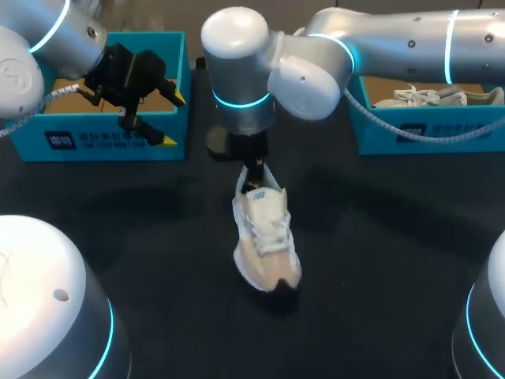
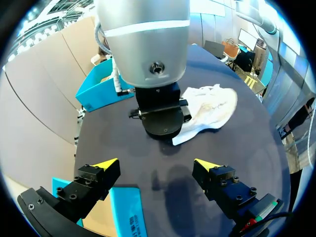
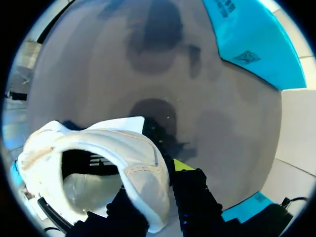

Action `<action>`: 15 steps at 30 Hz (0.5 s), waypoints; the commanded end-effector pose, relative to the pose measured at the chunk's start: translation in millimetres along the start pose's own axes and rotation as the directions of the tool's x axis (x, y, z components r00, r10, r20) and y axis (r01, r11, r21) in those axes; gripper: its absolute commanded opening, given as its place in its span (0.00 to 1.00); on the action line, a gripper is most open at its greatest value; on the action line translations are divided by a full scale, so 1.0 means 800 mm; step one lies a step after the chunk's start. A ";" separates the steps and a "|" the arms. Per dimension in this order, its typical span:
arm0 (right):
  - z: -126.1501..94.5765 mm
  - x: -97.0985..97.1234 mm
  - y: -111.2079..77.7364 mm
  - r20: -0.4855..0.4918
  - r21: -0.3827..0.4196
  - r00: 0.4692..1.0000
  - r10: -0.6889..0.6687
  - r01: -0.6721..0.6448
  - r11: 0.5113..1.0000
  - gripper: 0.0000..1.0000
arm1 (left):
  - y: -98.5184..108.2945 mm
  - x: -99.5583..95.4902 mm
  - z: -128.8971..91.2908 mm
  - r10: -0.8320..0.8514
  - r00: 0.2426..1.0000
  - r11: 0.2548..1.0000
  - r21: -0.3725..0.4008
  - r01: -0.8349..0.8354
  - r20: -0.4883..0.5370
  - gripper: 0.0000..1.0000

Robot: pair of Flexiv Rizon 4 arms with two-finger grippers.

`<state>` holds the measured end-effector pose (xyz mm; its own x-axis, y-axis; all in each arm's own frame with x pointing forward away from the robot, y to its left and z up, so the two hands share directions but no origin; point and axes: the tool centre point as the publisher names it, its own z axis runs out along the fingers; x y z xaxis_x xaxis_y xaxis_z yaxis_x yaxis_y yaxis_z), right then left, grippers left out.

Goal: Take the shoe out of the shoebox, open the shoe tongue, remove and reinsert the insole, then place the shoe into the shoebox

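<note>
Sneaker [image 1: 267, 241], white, sits on the table [image 1: 379, 260] outside the left shoebox [image 1: 110, 142], apart from it. It looks light, with a soft upper and a firmer heel collar, where the right gripper [image 3: 158, 177] pinches it. The left gripper [image 1: 171, 118] hangs spread-fingered over that shoebox. Two shoeboxes, two sneakers; the second sneaker [image 1: 438, 97] is boxed.

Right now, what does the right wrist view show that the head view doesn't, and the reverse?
Right wrist only: the inside of the shoe through its opening, and the right claw pinching the rim at the heel end, one yellow tip showing outside it.
Head only: the shoe's laced top, the left claw open above the left shoebox, and a second shoe in the right shoebox.
Both: the shoe gripped at one end by the right claw, the dark table, and blue box walls.
</note>
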<state>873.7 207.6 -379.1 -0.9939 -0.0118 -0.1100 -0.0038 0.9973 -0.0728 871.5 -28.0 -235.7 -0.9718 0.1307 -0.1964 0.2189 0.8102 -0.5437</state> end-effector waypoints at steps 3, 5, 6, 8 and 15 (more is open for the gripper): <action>-0.049 0.010 -0.013 0.018 0.006 1.000 0.025 -0.025 1.000 0.00 | 0.000 0.000 0.000 0.000 1.000 1.000 -0.002 0.000 0.000 1.00; -0.071 0.011 -0.017 0.007 0.023 1.000 0.025 -0.025 0.999 0.00 | 0.000 0.000 0.000 0.000 1.000 1.000 -0.002 0.000 0.000 1.00; -0.082 0.012 -0.019 0.014 0.036 1.000 0.022 -0.023 0.999 0.00 | 0.000 0.000 0.000 0.000 1.000 1.000 -0.002 0.000 0.000 1.00; -0.106 0.012 -0.025 0.013 0.050 0.999 0.030 -0.031 0.998 0.00 | 0.000 0.000 0.000 0.000 1.000 1.000 -0.002 0.000 0.000 1.00; -0.190 0.012 -0.037 0.012 0.063 1.000 0.013 -0.013 0.998 0.00 | 0.000 0.000 0.000 0.000 1.000 1.000 -0.002 0.000 0.000 1.00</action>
<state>855.0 192.1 -278.7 -0.9934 0.0102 -0.1140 0.0259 0.9902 -0.1369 871.5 -28.0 -235.7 -0.9718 0.1306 -0.1964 0.2188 0.8103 -0.5437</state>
